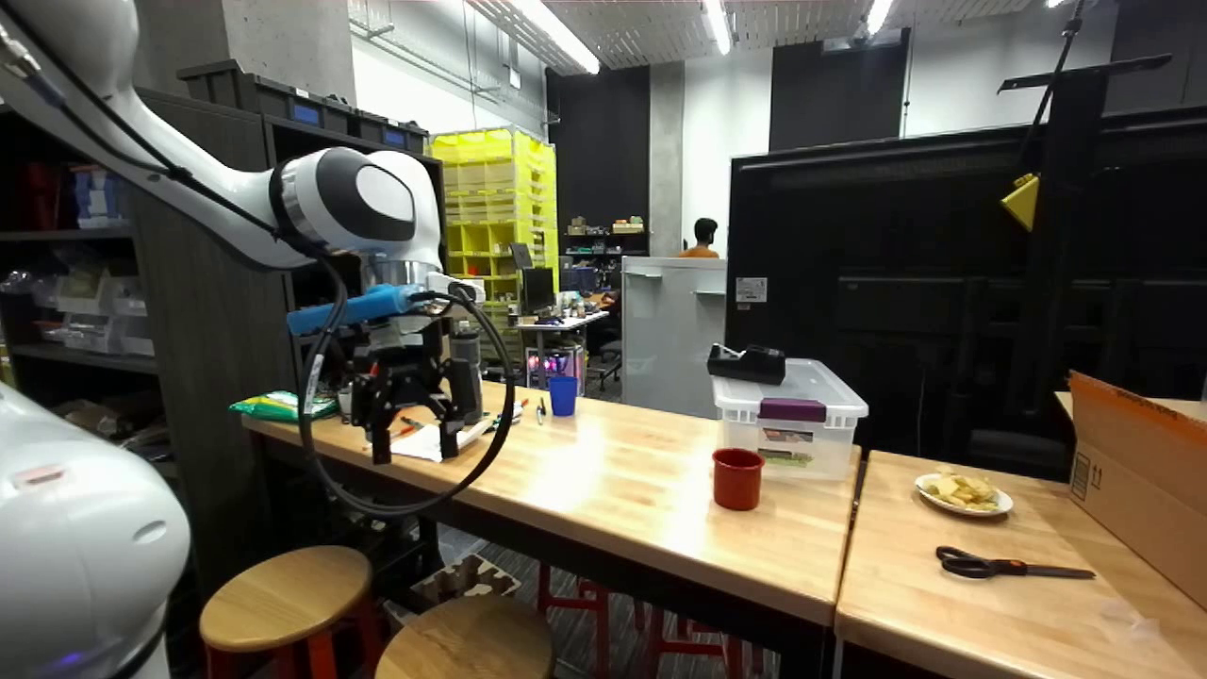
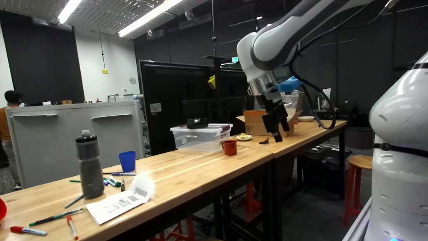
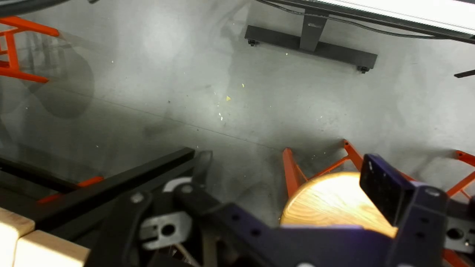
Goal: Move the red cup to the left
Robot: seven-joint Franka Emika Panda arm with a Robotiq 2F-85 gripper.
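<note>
The red cup (image 1: 736, 479) stands upright on the wooden table, just in front of the clear storage box. In an exterior view the same red cup (image 2: 230, 147) shows what looks like a small handle at its side. My gripper (image 1: 415, 448) hangs in the air well apart from the cup, fingers pointing down. Its jaws are wide apart with nothing between them, as the gripper (image 2: 282, 133) also shows in an exterior view. Below the gripper (image 3: 287, 167) the wrist view has only floor, a stool and a table corner; the cup is out of that view.
The storage box (image 1: 790, 443) carries a black tape dispenser (image 1: 747, 364). A blue cup (image 2: 127, 161), grey bottle (image 2: 90, 167), paper (image 2: 120, 202) and several pens occupy one end. Scissors (image 1: 1000, 566), a plate of chips (image 1: 971, 509) and a cardboard box (image 1: 1146, 490) are on the adjoining table. Stools (image 1: 288, 585) stand below.
</note>
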